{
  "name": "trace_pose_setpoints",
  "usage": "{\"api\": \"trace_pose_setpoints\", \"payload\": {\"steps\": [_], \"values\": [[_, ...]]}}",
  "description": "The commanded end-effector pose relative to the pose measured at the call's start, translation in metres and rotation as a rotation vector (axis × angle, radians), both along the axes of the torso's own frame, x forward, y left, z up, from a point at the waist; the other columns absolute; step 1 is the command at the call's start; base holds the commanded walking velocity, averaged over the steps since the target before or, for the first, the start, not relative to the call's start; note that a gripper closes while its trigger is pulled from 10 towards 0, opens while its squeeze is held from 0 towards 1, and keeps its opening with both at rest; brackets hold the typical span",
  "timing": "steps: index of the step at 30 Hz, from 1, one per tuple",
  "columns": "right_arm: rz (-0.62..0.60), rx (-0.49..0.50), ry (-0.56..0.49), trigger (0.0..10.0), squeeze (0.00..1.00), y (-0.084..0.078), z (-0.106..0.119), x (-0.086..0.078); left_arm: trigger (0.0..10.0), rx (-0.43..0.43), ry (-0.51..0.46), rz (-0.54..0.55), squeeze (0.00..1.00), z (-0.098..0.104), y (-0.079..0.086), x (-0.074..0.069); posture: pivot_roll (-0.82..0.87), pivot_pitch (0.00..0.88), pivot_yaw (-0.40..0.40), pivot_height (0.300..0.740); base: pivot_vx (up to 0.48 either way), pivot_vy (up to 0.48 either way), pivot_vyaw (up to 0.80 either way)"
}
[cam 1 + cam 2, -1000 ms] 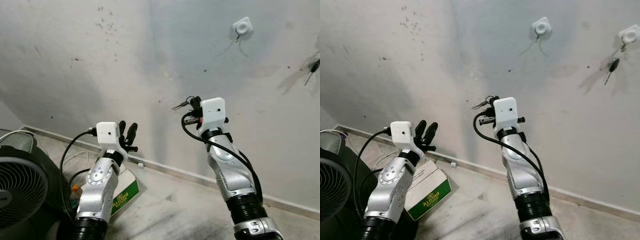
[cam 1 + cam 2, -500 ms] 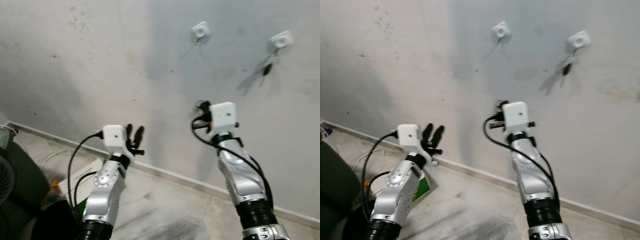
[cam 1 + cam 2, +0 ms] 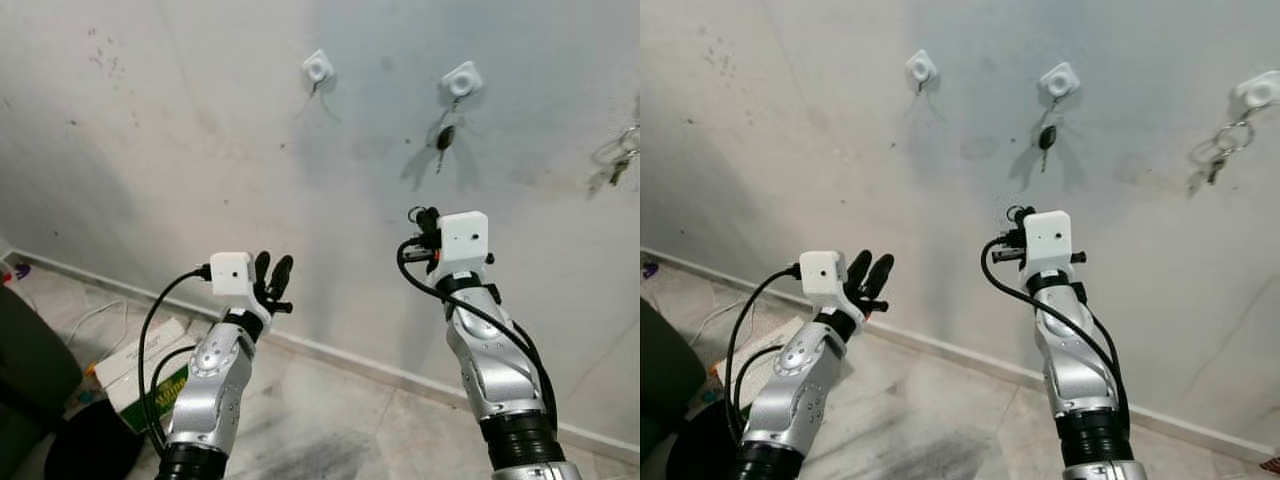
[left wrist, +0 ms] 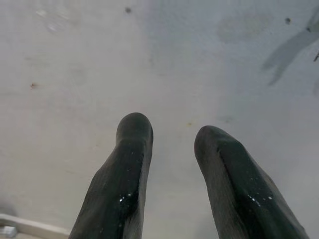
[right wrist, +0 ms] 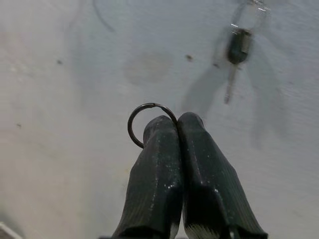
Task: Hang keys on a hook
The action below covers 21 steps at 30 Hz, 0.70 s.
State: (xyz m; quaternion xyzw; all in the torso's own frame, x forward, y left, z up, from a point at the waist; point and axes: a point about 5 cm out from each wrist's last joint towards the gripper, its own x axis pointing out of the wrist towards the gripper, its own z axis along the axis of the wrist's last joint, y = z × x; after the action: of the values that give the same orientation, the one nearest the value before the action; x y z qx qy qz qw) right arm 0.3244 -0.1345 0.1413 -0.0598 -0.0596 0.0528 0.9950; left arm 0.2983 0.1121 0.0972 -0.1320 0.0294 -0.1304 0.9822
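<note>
Right pincer (image 5: 177, 124) pinches the key ring (image 5: 142, 122), loop exposed for hooking on the bare hook (image 3: 921, 69); left pincer (image 4: 172, 144) released.

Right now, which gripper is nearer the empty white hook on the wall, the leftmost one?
Hard to call. The left gripper is below the empty white wall hook to its left; the right gripper, pinching a key ring, is below to its right.
</note>
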Motion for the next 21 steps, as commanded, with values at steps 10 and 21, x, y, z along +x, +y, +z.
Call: {"api": "trace_pose_setpoints", "payload": {"steps": [10,21], "values": [[0.080,0.004,-0.080,10.0,0.00,0.012,0.019,-0.005,10.0,-0.030,-0.054,0.006,0.00,0.014,0.008,0.000,-0.05,0.000,0.081,0.740,0.000,0.000,0.00],[0.155,-0.023,-0.073,10.0,0.00,0.005,0.024,-0.036,10.0,-0.029,-0.083,-0.012,0.00,0.026,0.022,-0.029,-0.05,0.000,0.071,0.740,0.000,0.000,0.00]]}}
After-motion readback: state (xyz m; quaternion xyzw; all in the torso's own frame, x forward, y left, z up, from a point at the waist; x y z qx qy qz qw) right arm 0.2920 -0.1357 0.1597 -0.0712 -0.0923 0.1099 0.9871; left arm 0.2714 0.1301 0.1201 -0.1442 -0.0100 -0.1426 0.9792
